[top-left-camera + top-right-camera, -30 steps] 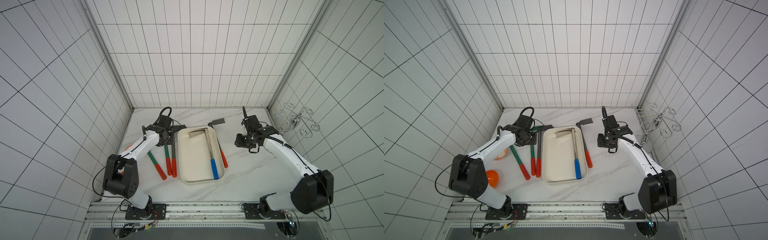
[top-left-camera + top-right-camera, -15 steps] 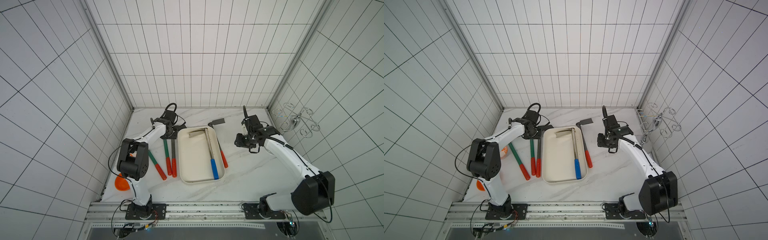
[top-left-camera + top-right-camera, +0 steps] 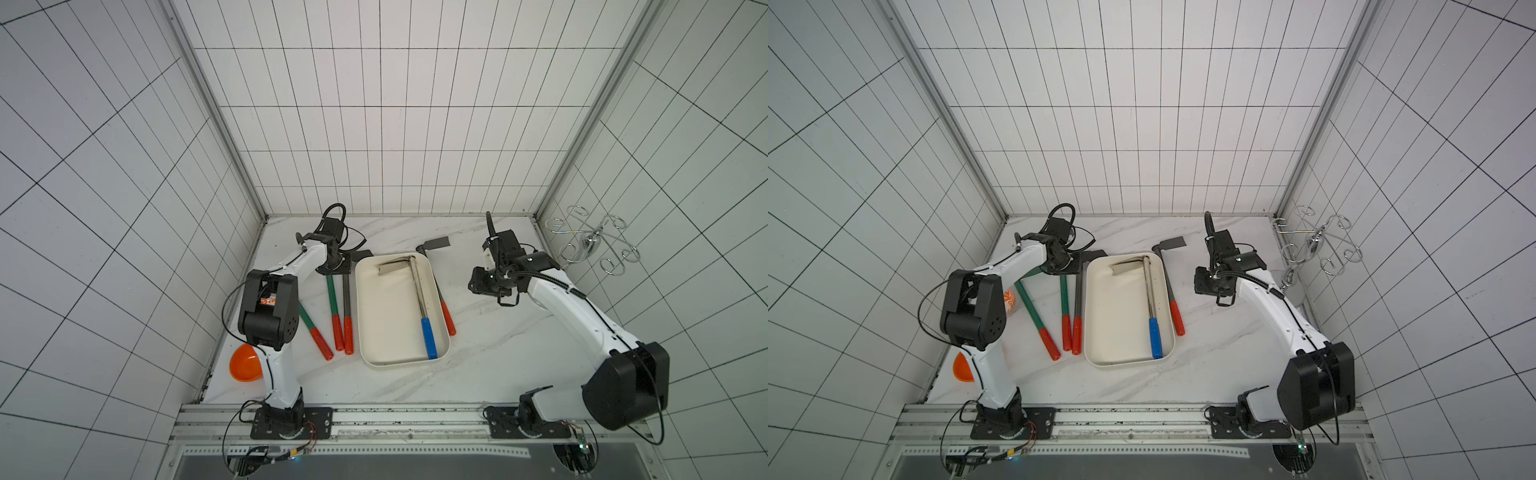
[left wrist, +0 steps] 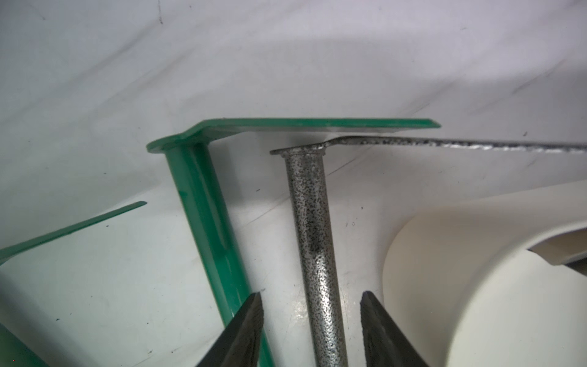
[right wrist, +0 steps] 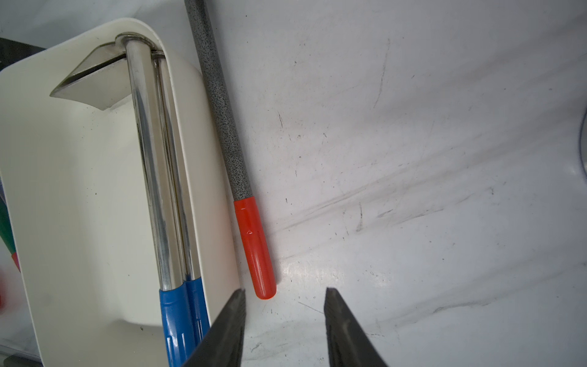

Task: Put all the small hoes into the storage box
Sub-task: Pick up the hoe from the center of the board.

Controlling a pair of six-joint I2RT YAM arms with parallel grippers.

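The cream storage box sits mid-table and holds two chrome hoes with blue handles. Left of the box lie a grey speckled hoe and two green hoes, all with red grips. My left gripper is low over their heads, open, its jaws either side of the grey shaft with gaps on both sides. My right gripper hangs open over bare table beside another grey, red-gripped hoe.
An orange bowl sits at the front left, and an orange-patterned plate shows behind the left arm. A wire rack stands at the back right by the wall. The box's corner is close to my left jaws.
The left arm's elbow has swung up and forward while its gripper stayed over the hoe heads. Its jaws narrowed slightly. The right arm has not moved.
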